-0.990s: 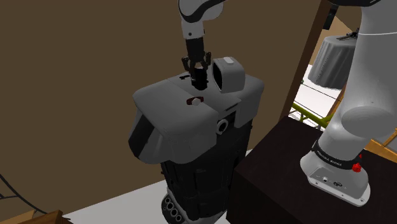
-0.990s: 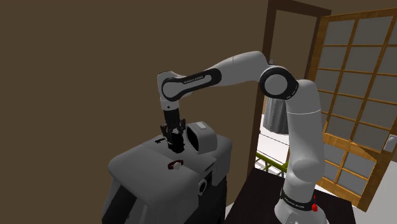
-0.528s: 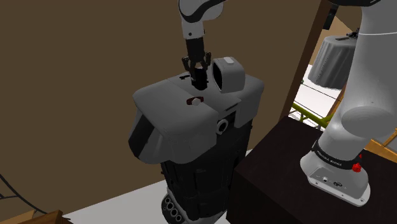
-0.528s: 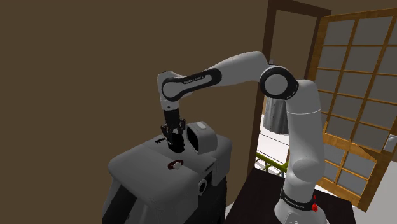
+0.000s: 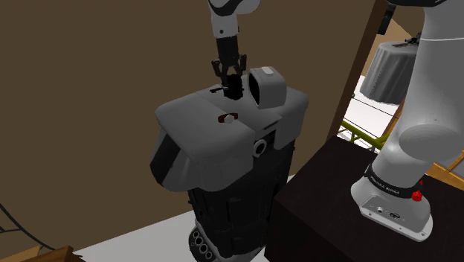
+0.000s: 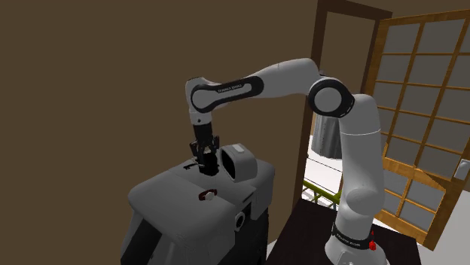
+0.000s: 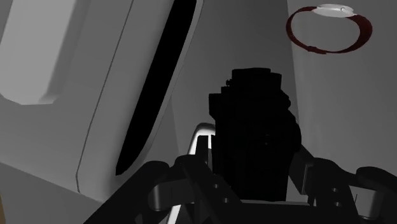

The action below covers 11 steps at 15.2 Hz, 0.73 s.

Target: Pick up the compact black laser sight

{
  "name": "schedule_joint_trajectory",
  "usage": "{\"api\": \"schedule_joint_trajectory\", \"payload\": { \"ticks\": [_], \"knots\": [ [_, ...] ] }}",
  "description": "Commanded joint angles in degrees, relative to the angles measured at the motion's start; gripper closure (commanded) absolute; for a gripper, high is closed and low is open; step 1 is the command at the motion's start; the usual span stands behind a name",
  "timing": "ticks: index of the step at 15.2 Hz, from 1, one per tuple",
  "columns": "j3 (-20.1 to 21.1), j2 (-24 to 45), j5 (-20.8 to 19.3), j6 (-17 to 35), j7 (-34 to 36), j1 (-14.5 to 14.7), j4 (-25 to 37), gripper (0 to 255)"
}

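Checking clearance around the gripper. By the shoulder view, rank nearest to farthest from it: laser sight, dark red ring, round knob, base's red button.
1. laser sight, clasped in the gripper.
2. dark red ring, on the grey unit's top.
3. round knob, on its side.
4. red button, on the arm's base.

1. Carrier: grey unit (image 5: 192, 128) (image 6: 167, 197) (image 7: 331, 102) with a smooth top, sloped at its front, and a black lower body, standing on a pale floor (image 5: 141, 237).
2. Near mid-top: dark red ring (image 5: 227, 117) (image 6: 206, 196) (image 7: 335, 9) with a white piece, lying flat.
3. Far corner: grey rounded block (image 5: 268, 89) (image 6: 238, 164), pale patch on top.
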Motion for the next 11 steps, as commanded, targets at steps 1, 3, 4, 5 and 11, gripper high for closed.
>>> {"api": "schedule_joint_trajectory", "payload": {
  "ticks": [1, 3, 4, 5, 11],
  "knots": [
    [0.02, -0.06, 0.00, -1.57, 0.12, 0.02, 1.52, 255],
    [0.03, -0.13, 0.00, -3.08, 0.22, 0.02, 2.97, 255],
    [0.03, -0.14, 0.00, -3.84, 0.27, 0.02, 3.72, 255],
    [0.04, -0.14, 0.00, -4.61, 0.32, 0.03, 4.49, 255],
    [0.06, 0.01, -0.01, -7.86, 0.55, 0.06, 7.89, 255]
  ]
}}
